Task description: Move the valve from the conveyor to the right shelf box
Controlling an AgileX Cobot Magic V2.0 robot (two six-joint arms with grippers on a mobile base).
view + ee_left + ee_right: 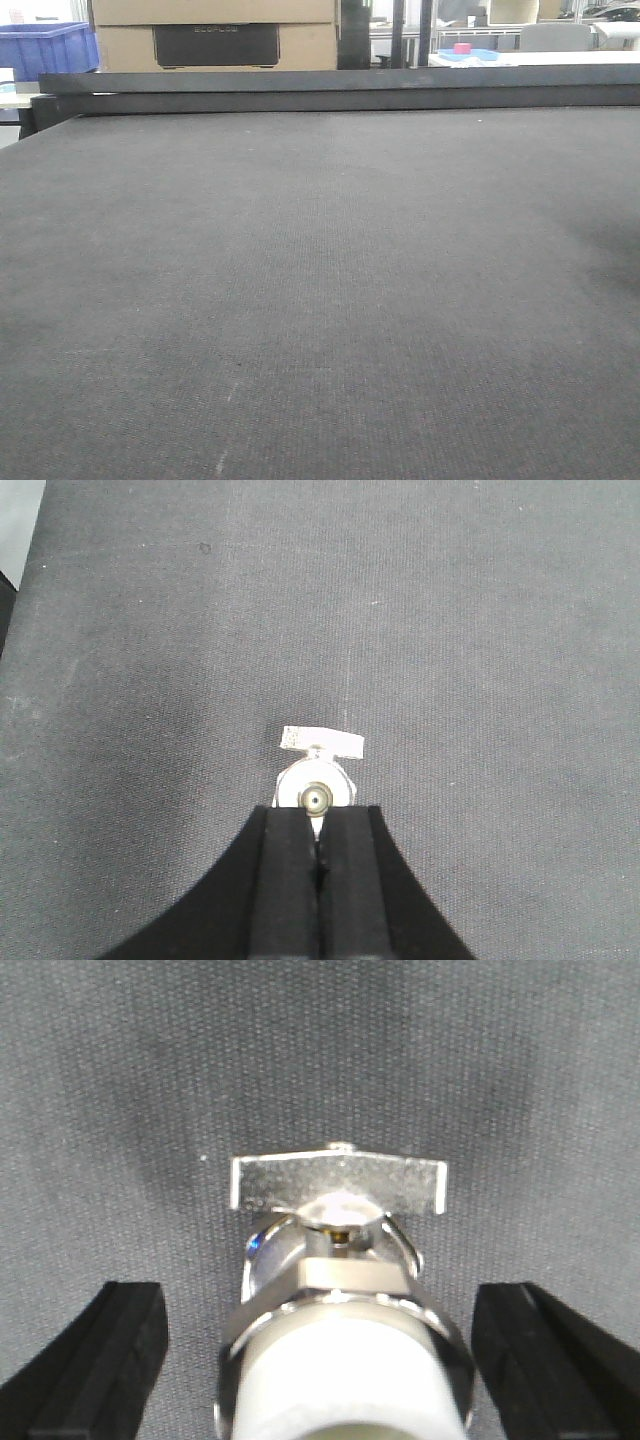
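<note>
Valve [338, 1260] sits centred between my right gripper's [320, 1300] wide-spread fingers, body along my reach, handle crosswise; left gripper [318, 818] closed, perhaps nipping a valve end.

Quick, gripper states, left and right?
Left gripper: closed, valve at its tips, grip unclear.
Right gripper: open, fingers either side of a valve.

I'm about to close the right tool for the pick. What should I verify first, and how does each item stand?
1. Right tool open: ok.
2. Valve between its fingers: ok.
3. Nothing else beside it on the conveyor: ok.
4. Left tool clear of the valve: cannot tell; it is shut, with a valve right at its tips.
5. Right shelf box in view: not ok; no view shows it.
</note>
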